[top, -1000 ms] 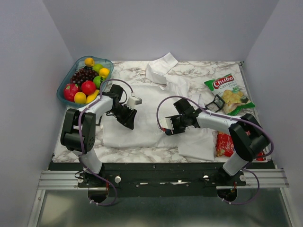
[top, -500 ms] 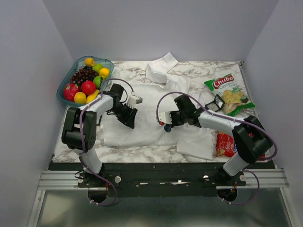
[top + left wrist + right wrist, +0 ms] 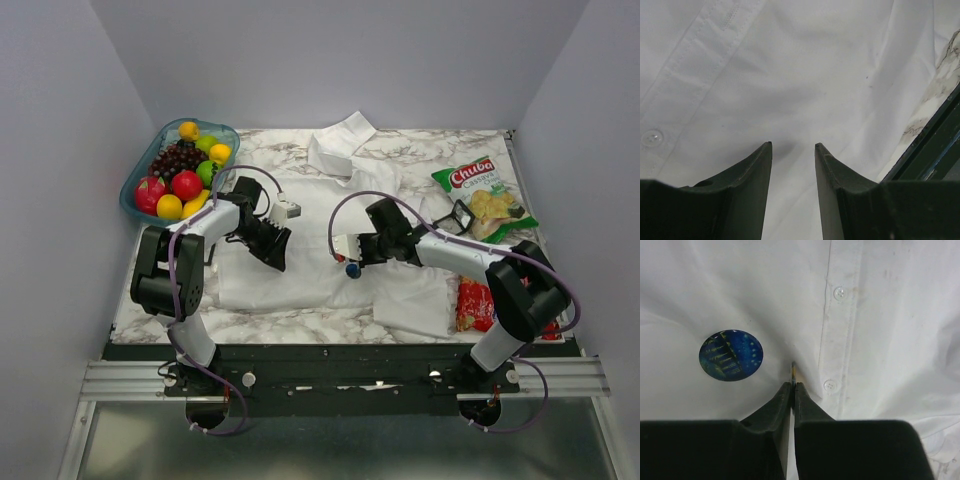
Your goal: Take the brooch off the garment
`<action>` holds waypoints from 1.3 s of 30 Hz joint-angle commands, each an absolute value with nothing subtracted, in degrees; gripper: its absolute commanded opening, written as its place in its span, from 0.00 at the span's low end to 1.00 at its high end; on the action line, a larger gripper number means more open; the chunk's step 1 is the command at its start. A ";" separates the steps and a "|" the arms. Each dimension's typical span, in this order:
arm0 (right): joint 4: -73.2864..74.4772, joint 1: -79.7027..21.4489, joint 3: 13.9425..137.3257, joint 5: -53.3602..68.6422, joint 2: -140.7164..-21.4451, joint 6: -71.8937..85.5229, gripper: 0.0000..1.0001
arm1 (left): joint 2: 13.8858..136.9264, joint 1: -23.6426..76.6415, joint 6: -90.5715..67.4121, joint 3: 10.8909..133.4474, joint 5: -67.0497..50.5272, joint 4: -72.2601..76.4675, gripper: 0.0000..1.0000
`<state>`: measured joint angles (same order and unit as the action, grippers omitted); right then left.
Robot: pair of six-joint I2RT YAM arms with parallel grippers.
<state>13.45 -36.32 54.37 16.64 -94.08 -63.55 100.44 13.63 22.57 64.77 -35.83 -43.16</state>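
Marble-veined table (image 3: 440, 150) lies under everything; on it, the right gripper (image 3: 793, 384) has its jaws pressed together, seemingly nipping a small pucker of the garment (image 3: 740, 285) just beside the button placket, probably to tension the cloth near the pin; the brooch (image 3: 731, 355) sits flat on the white cloth just beside those tips, not between them, so it is not yet off; the left gripper (image 3: 793, 146), jaws spread with nothing between them, rests on the shirt front well apart, likely pinning it down; I count one brooch, one garment, two grippers, and two buttons (image 3: 840, 292) in the right wrist view.
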 commanded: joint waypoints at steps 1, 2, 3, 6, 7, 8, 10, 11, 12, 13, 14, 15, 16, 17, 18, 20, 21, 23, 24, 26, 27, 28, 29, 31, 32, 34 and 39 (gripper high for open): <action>16.34 -35.86 56.25 16.00 -94.75 -60.91 0.07 | 101.08 13.54 22.24 65.74 -38.84 -42.54 0.49; 17.22 -35.69 56.42 16.17 -94.75 -59.78 0.05 | 100.90 13.54 21.98 65.83 -40.67 -41.49 0.48; 17.57 -35.60 56.69 16.08 -94.66 -58.46 0.03 | 100.55 13.54 21.80 65.83 -42.00 -40.79 0.48; 20.56 -34.72 59.06 17.66 -94.66 -52.84 0.01 | 99.06 13.88 20.40 65.04 -47.00 -35.79 0.48; 21.26 -34.37 61.06 18.10 -95.01 -50.82 0.01 | 98.18 14.06 17.69 64.60 -48.15 -33.86 0.48; 23.10 -33.32 62.30 18.89 -95.27 -46.19 0.01 | 97.74 14.06 16.19 63.38 -49.21 -29.14 0.48; 25.13 -32.00 65.11 22.14 -96.58 -41.33 0.01 | 96.51 14.59 10.85 61.88 -51.85 -23.93 0.49; 26.01 -31.21 67.48 23.45 -96.94 -37.31 0.01 | 96.16 14.85 9.33 60.66 -52.38 -19.29 0.49; 27.76 -30.07 68.46 25.73 -97.47 -35.35 0.01 | 95.98 15.20 8.10 60.12 -52.99 -16.90 0.49; 28.73 -29.45 69.42 27.23 -98.08 -33.94 0.01 | 95.63 15.99 6.87 59.60 -53.52 -14.53 0.49; 31.00 -28.66 71.17 28.90 -99.22 -32.79 0.01 | 95.54 16.52 4.68 59.07 -53.79 -10.06 0.48; 31.46 -28.48 71.45 31.00 -99.58 -32.26 0.01 | 95.62 17.05 3.70 58.28 -54.05 -7.67 0.48; 31.73 -28.30 71.46 31.63 -99.67 -31.73 0.01 | 96.06 18.27 2.39 57.92 -54.75 -5.38 0.49; 31.55 -28.21 71.19 32.16 -99.58 -31.64 0.01 | 96.41 18.98 0.20 57.83 -54.84 -1.36 0.49; 31.64 -28.04 70.58 33.30 -99.41 -31.73 0.01 | 96.94 19.59 -1.74 58.27 -54.93 -0.27 0.49; 31.73 -27.86 70.05 34.10 -99.23 -31.73 0.01 | 99.04 21.69 -3.94 59.06 -55.28 3.93 0.49; 31.82 -27.60 69.61 34.88 -99.05 -31.55 0.01 | 99.75 22.40 -5.78 59.85 -55.37 5.00 0.49; 31.99 -27.16 69.43 35.77 -98.88 -31.12 0.01 | 101.86 24.16 -7.02 60.55 -56.07 7.28 0.49; 32.08 -26.81 69.35 36.55 -98.88 -31.11 0.01 | 102.47 24.60 -7.29 61.51 -56.34 7.47 0.49; 32.25 -26.37 69.17 37.09 -98.96 -30.94 0.01 | 104.32 25.31 -8.17 62.22 -56.60 8.43 0.48; 32.26 -26.19 69.08 37.35 -98.96 -30.94 0.01 | 104.85 25.75 -8.35 62.75 -57.30 8.79 0.48; 32.34 -26.10 69.00 37.53 -99.14 -30.94 0.01 | 105.90 26.01 -8.52 63.19 -57.74 8.96 0.47; 32.34 -26.02 68.91 37.62 -99.14 -30.76 0.01 | 106.43 26.19 -8.53 63.37 -58.01 9.14 0.47; 32.43 -25.58 68.82 38.06 -99.23 -30.76 0.01 | 107.57 26.63 -8.61 64.07 -58.71 9.58 0.46; 32.43 -25.58 68.73 38.23 -99.32 -30.50 0.01 | 107.84 26.80 -8.70 64.16 -59.06 10.02 0.46; 32.43 -25.40 68.73 38.76 -99.32 -30.24 0.01 | 109.06 27.24 -8.88 64.69 -60.02 10.63 0.46; 32.52 -25.40 68.73 39.81 -99.32 -29.18 0.01 | 111.44 28.21 -10.80 65.91 -60.12 13.97 0.46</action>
